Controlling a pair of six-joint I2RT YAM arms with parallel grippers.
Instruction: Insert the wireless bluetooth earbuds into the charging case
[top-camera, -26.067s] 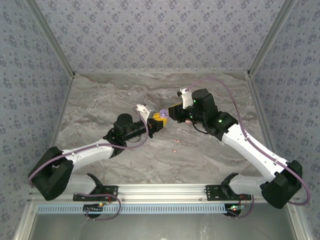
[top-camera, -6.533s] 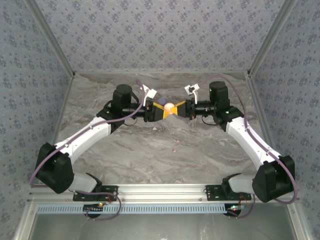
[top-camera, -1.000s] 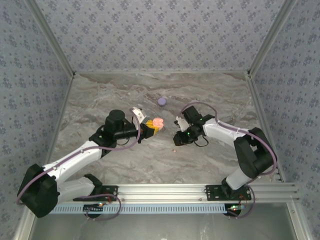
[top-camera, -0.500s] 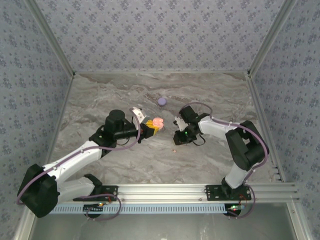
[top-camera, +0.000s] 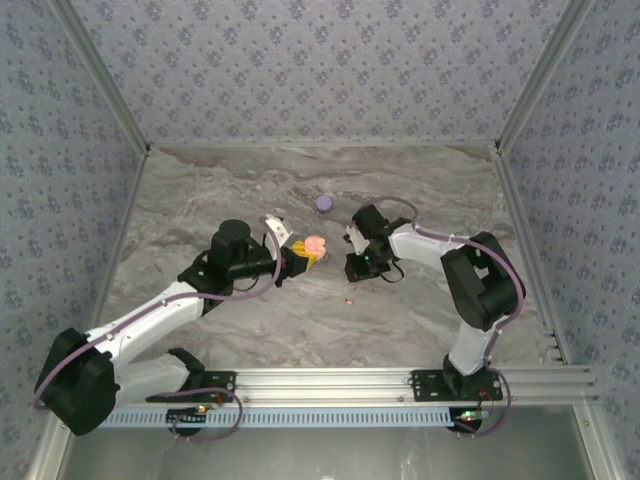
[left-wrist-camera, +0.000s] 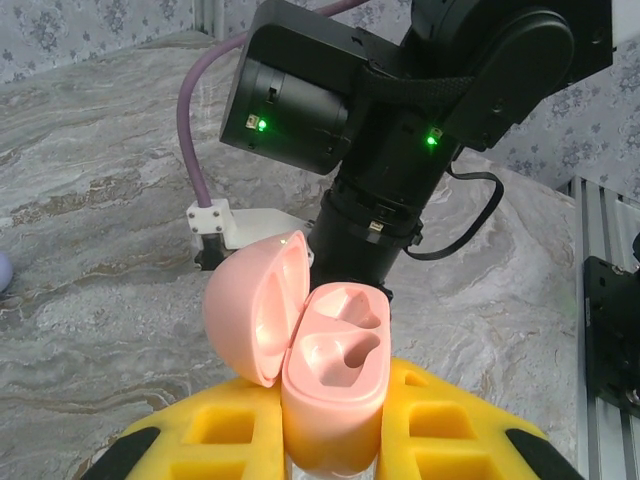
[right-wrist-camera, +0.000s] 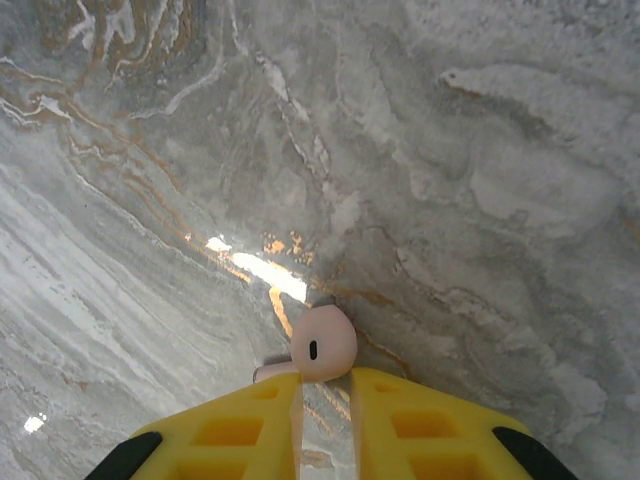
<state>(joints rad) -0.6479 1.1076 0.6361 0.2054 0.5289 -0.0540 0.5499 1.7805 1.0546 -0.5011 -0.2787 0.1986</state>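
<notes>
Status from us:

- left gripper (left-wrist-camera: 335, 405) is clamped on the pink charging case (left-wrist-camera: 335, 375), which stands upright between the yellow fingers (left-wrist-camera: 440, 425)
- lid (left-wrist-camera: 255, 320) is hinged open to the left in the left wrist view, and we see both wells bare
- in the top view, left gripper (top-camera: 303, 257) holds the case (top-camera: 316, 244) above the marble table (top-camera: 200, 200), mid-table
- right gripper (right-wrist-camera: 325, 378) is pinched on a pink earbud (right-wrist-camera: 322, 345): bulb sits right at the fingertips, stem sticks out to the left, and only a thin slit shows between the yellow pads (right-wrist-camera: 420, 420)
- the bud sits very close to the table surface (right-wrist-camera: 480, 150); we cannot tell whether it touches
- in the top view, right gripper (top-camera: 352, 270) points down just right of the case and a bit nearer the bases, close to it but apart, so the earbud is outside the case
- the left wrist view has the right arm's black wrist (left-wrist-camera: 380, 200) just behind the open case
- a tiny pinkish pellet (top-camera: 348, 299) lies on the table on the near side of the right gripper, loose, too small for detail
- a lilac round case (top-camera: 324, 202) sits on the table beyond both grippers, apart from them
</notes>
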